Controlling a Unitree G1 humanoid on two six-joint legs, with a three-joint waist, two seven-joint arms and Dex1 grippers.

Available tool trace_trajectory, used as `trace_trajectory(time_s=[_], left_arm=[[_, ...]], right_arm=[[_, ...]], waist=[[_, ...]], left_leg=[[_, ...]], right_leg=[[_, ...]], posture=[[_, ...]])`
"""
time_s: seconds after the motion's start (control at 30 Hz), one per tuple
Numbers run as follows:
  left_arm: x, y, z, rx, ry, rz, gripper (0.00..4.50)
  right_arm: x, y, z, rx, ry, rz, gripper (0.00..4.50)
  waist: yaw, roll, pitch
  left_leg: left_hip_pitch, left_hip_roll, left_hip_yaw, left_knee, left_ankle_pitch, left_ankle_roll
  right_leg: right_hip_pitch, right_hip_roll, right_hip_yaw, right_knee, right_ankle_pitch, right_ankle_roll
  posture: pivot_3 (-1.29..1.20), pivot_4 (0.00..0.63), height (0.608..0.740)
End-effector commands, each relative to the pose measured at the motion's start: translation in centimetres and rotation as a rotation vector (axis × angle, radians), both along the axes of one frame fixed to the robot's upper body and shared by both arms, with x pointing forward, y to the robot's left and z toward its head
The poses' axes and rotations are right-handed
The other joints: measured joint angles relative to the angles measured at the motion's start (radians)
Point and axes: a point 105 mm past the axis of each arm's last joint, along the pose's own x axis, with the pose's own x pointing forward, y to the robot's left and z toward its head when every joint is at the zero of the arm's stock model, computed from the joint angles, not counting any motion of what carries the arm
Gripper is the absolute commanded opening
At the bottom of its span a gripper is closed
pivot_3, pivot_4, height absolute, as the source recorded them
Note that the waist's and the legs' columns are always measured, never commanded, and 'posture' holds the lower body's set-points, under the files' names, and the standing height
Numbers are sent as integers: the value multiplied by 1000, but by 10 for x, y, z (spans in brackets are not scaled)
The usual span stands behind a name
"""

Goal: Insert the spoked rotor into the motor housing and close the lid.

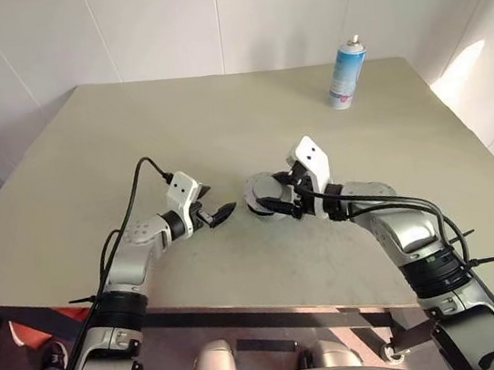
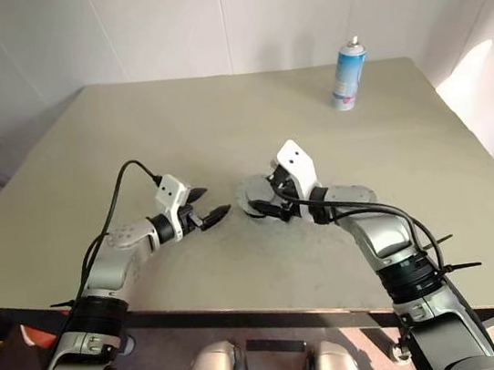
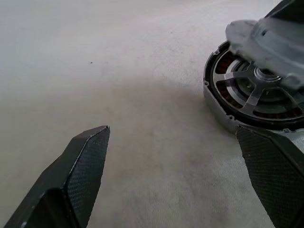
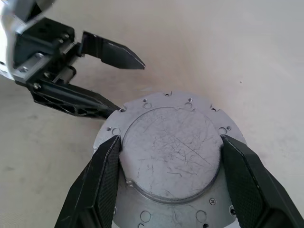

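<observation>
**Lid held over the motor housing, left gripper standing open beside it**

Nearest the robot, the left gripper (image 1: pixel 220 214) is seen just above the table (image 1: pixel 220 124) with its two fingers (image 3: pixel 85 161) spread wide apart and nothing held between them. Its tips are pointed toward 3 o'clock, at the round parts just beside it.

From the 3 o'clock side, the right gripper (image 1: pixel 274 202) is reached in over those parts. In the right wrist view its fingers are pressed against opposite sides of the raised middle of the lid (image 4: pixel 168 152), a scratched grey metal disc with small holes around its edge, so the lid is taken as clamped.

Under the lid, the motor housing (image 3: pixel 223 92) is rested on the table, at about the table's middle. Copper-brown windings are seen inside its dark ring. The spoked rotor (image 3: pixel 254 90) is seated in it, with silver spokes and hub showing. The near part of the housing is left uncovered; the far part is overlapped by the lid, and whether the lid is touching the housing cannot be told.

Far off, toward 1 o'clock from the housing, a blue spray can (image 1: pixel 346 72) is stood upright near the table's far edge.
</observation>
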Motion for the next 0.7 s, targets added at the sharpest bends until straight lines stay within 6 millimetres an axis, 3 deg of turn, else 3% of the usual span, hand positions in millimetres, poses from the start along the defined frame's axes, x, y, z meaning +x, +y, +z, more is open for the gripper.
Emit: trace_trajectory(time_s=[0.03,0.33,0.7], left_arm=[[2,-2,13,-6,-52,-5,4500],[1,0,12,-5,-50,2,4500],[1,2,10,-7,-47,12,4500]], right_arm=[[11,1,6,-28,-50,-31,3172],[24,-4,2,-17,8,-116,3172],[13,-8,-1,-29,40,-70,3172]], waist=[[0,0,0],[-4,0,0],[-1,0,0]], left_leg=[[0,0,0,0,0,0],[1,0,0,0,0,0],[1,0,0,0,0,0]], right_leg=[[0,0,0,0,0,0],[0,0,0,0,0,0],[1,0,0,0,0,0]], posture=[[0,0,740],[0,0,740],[0,0,740]])
